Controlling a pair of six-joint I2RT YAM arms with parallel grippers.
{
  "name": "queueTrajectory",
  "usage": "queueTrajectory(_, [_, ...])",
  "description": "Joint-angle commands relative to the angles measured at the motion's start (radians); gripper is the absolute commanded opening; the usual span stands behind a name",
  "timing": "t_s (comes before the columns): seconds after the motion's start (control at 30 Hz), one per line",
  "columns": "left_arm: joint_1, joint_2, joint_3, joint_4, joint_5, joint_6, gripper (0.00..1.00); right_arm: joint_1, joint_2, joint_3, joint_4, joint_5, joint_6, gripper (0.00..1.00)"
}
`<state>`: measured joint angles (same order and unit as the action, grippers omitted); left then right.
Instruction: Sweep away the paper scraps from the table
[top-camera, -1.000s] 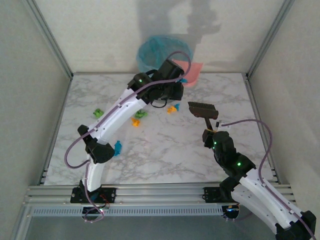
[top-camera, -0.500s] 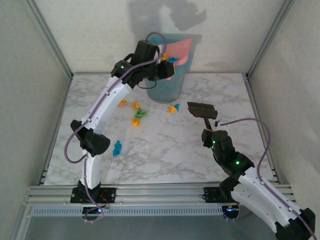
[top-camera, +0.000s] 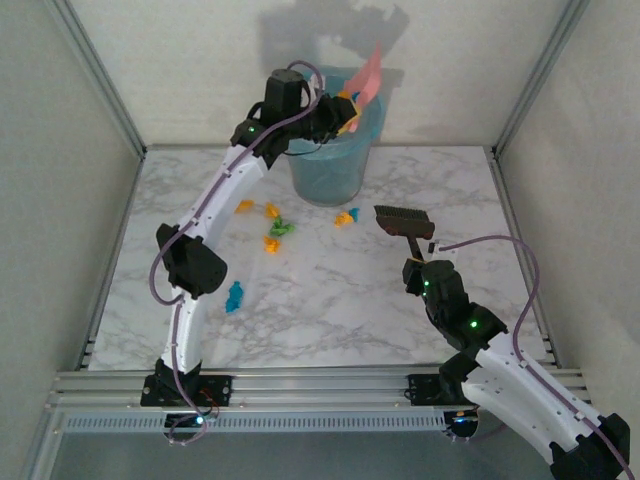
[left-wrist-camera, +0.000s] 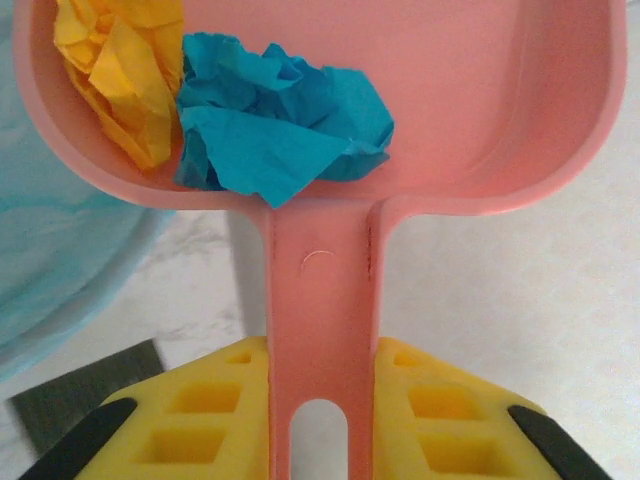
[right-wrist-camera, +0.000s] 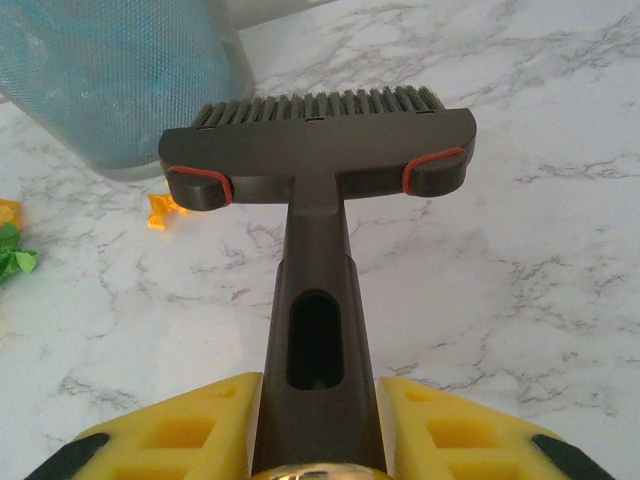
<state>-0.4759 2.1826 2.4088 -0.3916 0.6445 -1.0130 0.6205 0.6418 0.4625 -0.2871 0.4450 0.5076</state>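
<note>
Left claw (left-wrist-camera: 320, 425): clamped on the dustpan (left-wrist-camera: 440, 110) handle, a yellow finger pressed to each side of it.
Left arm, change: a second ago it already reaches up by the bin, only a little lower. Now it stands taller, with the left claw (top-camera: 322, 112) raised to the bin (top-camera: 325, 175) rim at upper centre.
Dustpan, change: earlier it is held up by the bin, tipped less steeply. Now the dustpan (top-camera: 370, 68) is tipped up steeply over the bin mouth and shows as a narrow pink strip.
Scraps in dustpan: one orange scrap (left-wrist-camera: 115, 70) and one blue scrap (left-wrist-camera: 280, 115) sit touching each other in the pan's hollow, next to the handle.
Scraps on worktop (top-camera: 330, 300): five orange and green scraps (top-camera: 270, 243) are left of centre and below the bin, and one blue scrap (top-camera: 235, 296) is lower left. All that showed before lie where they were.
Right claw (right-wrist-camera: 315, 430): clamped on the brush (right-wrist-camera: 315, 150) handle.
Right arm, change: none. The right claw (top-camera: 418, 262) and brush (top-camera: 405, 220) sit at the same spot, right of centre.
Brush: bristles point toward the bin, and an orange scrap (right-wrist-camera: 160, 210) lies on the worktop just beyond its left end.
</note>
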Motion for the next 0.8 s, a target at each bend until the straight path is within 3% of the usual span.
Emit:
queueTrajectory(0.0, [0.028,-0.037,-0.085,0.236,0.049,-0.171,0.0,0.006,0.0,-0.001,0.057,0.024,-0.016,0.0])
queueTrajectory(0.6, [0.09,-0.189,-0.588,0.901,0.072,-0.53,0.0,0.006,0.029,0.001,0.065,0.019,-0.019,0.0])
queueTrajectory(0.77, [0.089,-0.185,-0.606,0.961,0.069,-0.564,0.0,0.006,0.037,0.001,0.071,0.016,-0.021,0.0])
